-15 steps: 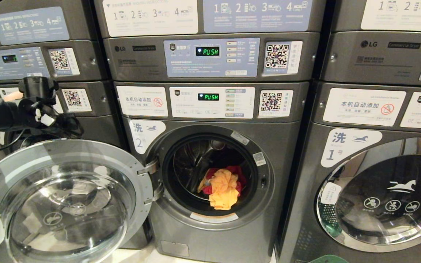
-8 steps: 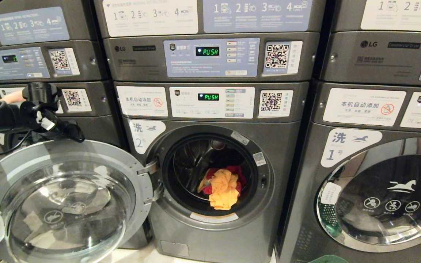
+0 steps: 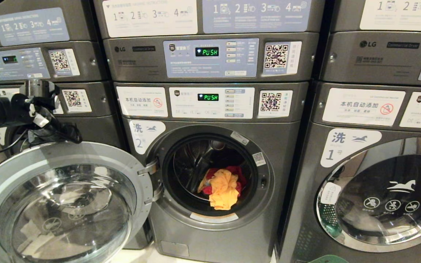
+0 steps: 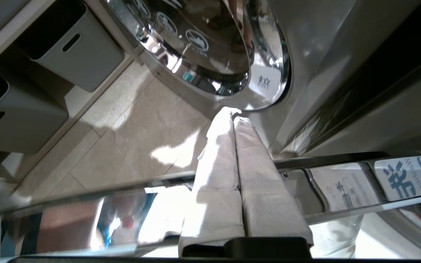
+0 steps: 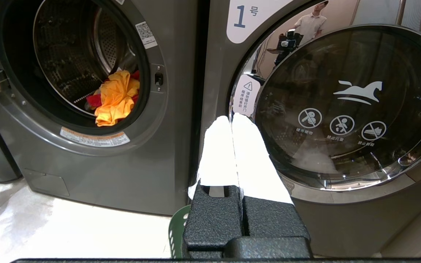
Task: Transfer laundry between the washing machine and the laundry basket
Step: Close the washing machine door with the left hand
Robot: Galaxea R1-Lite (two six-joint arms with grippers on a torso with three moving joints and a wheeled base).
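Note:
The washing machine (image 3: 280, 153) labelled 2 stands in the middle with its round glass door (image 3: 68, 197) swung wide open to the left. Orange and red laundry (image 3: 223, 190) lies at the front of its drum, also seen from the right wrist (image 5: 115, 96). My left arm (image 3: 24, 109) hangs over the top of the open door. The left gripper (image 4: 234, 113) is shut and empty, crossing the door's chrome rim (image 4: 342, 182); I cannot tell if it touches. My right gripper (image 5: 231, 118) is shut and empty, low between machines 2 and 1, above the green laundry basket's rim (image 5: 175, 230).
Machine 1 (image 3: 371, 190) with its door shut stands on the right and a third machine (image 4: 214, 44) on the left behind the open door. Dryers are stacked above. A sliver of the basket (image 3: 327, 259) shows at the bottom. Grey bins (image 4: 79, 54) sit on a shelf across the pale floor.
My left wrist has rolled and drawn a little to the left above the door. The open door has swung slightly toward closed. The laundry has not moved.

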